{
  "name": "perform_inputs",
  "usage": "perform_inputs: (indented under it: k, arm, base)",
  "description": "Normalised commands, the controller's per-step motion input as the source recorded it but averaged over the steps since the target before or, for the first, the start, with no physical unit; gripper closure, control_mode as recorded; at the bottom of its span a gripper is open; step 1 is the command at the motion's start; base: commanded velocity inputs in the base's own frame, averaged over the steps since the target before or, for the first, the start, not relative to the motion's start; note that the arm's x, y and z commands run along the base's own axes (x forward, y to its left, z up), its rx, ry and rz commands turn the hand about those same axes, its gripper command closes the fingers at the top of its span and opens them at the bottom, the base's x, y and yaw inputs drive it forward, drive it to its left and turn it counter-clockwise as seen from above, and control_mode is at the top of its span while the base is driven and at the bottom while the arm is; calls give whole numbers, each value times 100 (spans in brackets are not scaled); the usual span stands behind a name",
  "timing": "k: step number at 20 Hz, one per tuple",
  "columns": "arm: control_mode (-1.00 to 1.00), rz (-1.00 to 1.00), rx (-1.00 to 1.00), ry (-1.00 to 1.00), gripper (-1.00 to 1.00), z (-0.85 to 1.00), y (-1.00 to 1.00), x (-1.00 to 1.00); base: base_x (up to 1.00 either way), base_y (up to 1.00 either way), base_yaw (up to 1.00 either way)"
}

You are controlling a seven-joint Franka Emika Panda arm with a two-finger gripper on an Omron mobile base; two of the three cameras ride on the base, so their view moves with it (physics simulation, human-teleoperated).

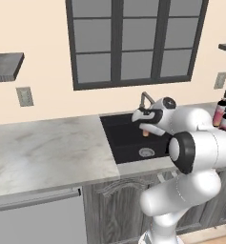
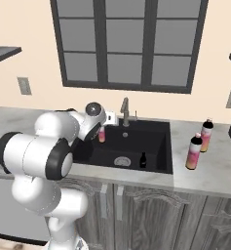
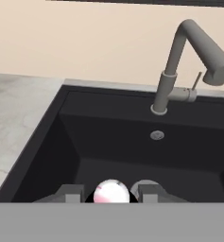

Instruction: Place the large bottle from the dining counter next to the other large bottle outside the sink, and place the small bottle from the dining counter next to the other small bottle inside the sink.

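Gripping rounded pink-white small bottle [image 3: 111,192], end effector [image 3: 111,194], matte black sink [image 3: 47,142]

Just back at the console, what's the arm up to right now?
The gripper is shut on the small pink bottle and holds it above the left side of the black sink. A small dark bottle stands on the basin floor near the drain. Two large bottles stand together on the counter right of the sink.

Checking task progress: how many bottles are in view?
4: two large bottles on the counter right of the sink, a small dark bottle inside the sink, and a small bottle held in the gripper.
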Motion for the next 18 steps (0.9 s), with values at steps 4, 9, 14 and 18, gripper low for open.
perform_inputs:
  k: [4, 9, 14, 18]
  arm:
    - [-100, 0, 2, 0, 100, -8, 1, 11]
    - [-100, 0, 1, 0, 100, -17, 4, 22]
    - [-100, 0, 2, 0, 100, -31, 4, 9]
    - [-100, 0, 0, 0, 100, -34, 0, 0]
  base:
    - [0, 0, 0]
    - [0, 0, 0]
    - [0, 0, 0]
    - [0, 0, 0]
